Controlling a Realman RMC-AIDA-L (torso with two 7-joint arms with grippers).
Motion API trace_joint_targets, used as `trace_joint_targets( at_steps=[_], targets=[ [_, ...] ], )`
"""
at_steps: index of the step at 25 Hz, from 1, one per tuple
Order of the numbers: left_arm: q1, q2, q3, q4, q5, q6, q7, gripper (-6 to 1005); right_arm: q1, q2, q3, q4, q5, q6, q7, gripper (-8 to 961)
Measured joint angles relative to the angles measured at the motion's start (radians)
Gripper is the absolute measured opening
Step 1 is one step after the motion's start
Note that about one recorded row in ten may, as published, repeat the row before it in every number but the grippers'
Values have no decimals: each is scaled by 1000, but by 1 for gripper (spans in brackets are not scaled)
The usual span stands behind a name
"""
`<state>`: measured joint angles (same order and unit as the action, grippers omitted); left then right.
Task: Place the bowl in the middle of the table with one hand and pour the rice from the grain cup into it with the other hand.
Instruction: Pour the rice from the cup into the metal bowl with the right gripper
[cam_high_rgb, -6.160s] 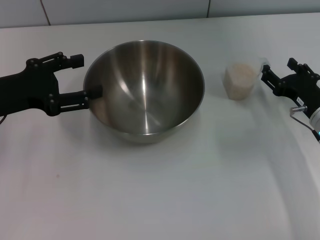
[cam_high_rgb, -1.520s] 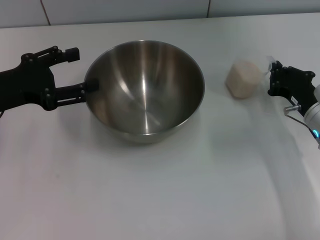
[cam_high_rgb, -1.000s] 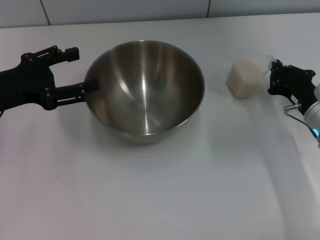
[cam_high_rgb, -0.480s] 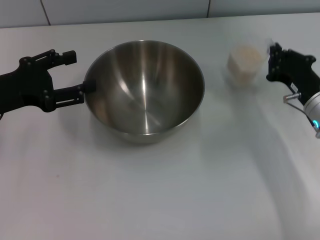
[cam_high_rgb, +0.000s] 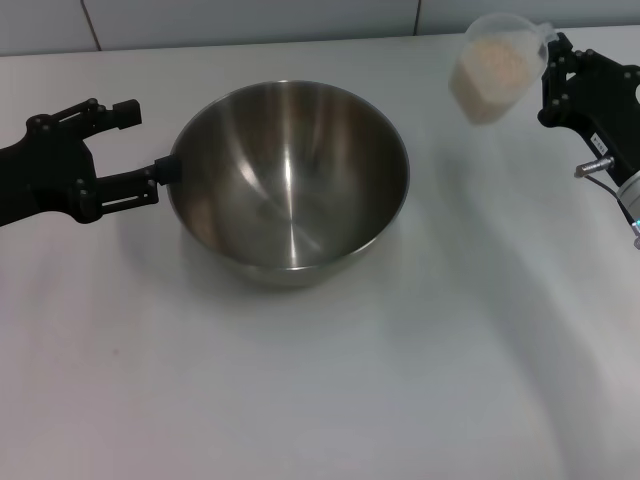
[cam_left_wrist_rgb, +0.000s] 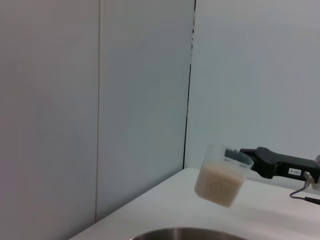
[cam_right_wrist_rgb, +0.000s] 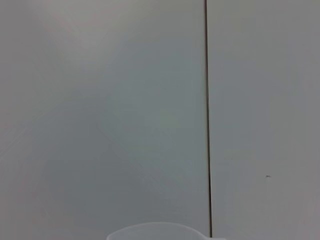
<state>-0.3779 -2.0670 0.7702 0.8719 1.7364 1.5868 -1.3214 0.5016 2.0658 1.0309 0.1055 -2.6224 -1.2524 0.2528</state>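
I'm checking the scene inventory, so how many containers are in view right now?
2. The stainless-steel bowl sits mid-table, beside the left gripper. The grain cup of rice is lifted off the table in the right gripper. None appear hidden.

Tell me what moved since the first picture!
The right gripper closed on the grain cup and lifted it off the table, up and toward the far edge; the rice is still inside. The left gripper shifted slightly to the left, jaws open. The bowl stayed put, still empty.
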Motion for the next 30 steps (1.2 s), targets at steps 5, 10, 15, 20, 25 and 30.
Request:
trace_joint_targets(
  at_steps=[5, 10, 15, 20, 25, 30],
  targets=[
    [4, 1, 0, -1, -8, 0, 0, 842, 0, 3, 2, 4, -1, -10, 0, 3],
    [5, 1, 0, -1, -17, -1, 1, 842, 1, 4, -3, 7, -1, -13, 0, 2],
    [8, 1, 0, -1, -18, 0, 1, 843, 1, 6, -4, 8, -1, -8, 0, 2],
    [10, 0, -1, -1, -19, 0, 1, 843, 2, 7, -2, 7, -1, -8, 0, 2],
    [14, -1, -11, -1, -23, -2, 1, 843, 23, 6, -4, 13, -2, -7, 0, 3],
    [19, -1, -11, -1, -31, 3, 1, 842, 73, 3, -30, 22, -57, 16, 0, 3]
  ],
)
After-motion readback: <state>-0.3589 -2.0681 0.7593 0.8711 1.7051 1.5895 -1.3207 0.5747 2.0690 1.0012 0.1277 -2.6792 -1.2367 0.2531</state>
